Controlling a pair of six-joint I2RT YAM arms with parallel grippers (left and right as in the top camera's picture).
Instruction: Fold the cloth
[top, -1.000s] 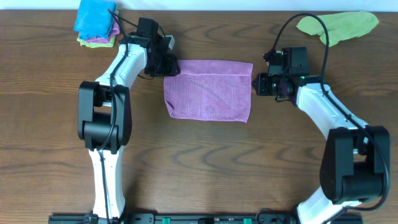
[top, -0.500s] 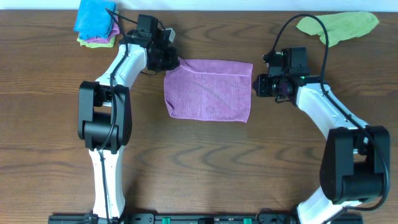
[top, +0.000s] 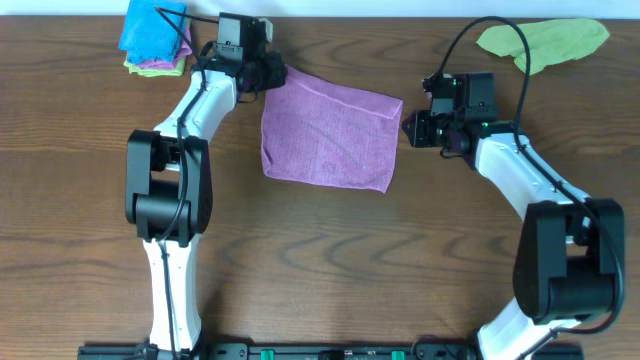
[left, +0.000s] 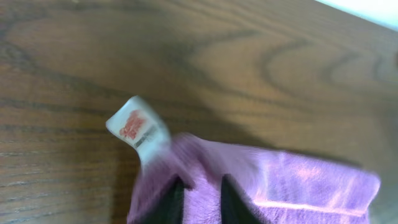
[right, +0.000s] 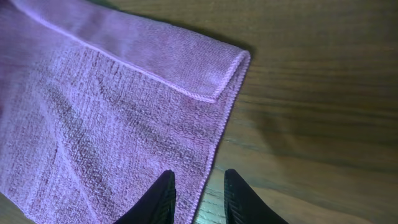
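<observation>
From overhead, we see the cloth (top: 325, 130) lying on the worktop (top: 330, 260) toward the far edge, about midway between the two arms. It sits skewed, with its far-left corner drawn up toward the far edge. The left gripper (top: 272, 75) is right at that corner. The right gripper (top: 408, 130) sits just beside the cloth's right edge. In the far-left corner of the worktop there is a small stack of cloths (top: 152, 40) with a bright blue one on top. Over by the far-right corner lies a lime-green cloth (top: 545, 42), well apart from everything else.

Now the left wrist view, and it is blurred. The left gripper (left: 198, 200) is clamped on a bunched corner of the cloth (left: 280, 186), with purple fabric packed between the two dark fingers (left: 173, 202). The white tag (left: 135, 129) sticks out beyond the pinch, with red print on it that we cannot read. A shadow falls on the wood beneath the raised fabric.

On to the right wrist view. The right gripper (right: 199, 202) has its fingers (right: 239, 198) apart with nothing held. The cloth (right: 93, 112) lies flat below, and its edge runs down into the gap between them. A hemmed upper layer ends near the corner. Bare worktop (right: 323, 93) fills the right side.
</observation>
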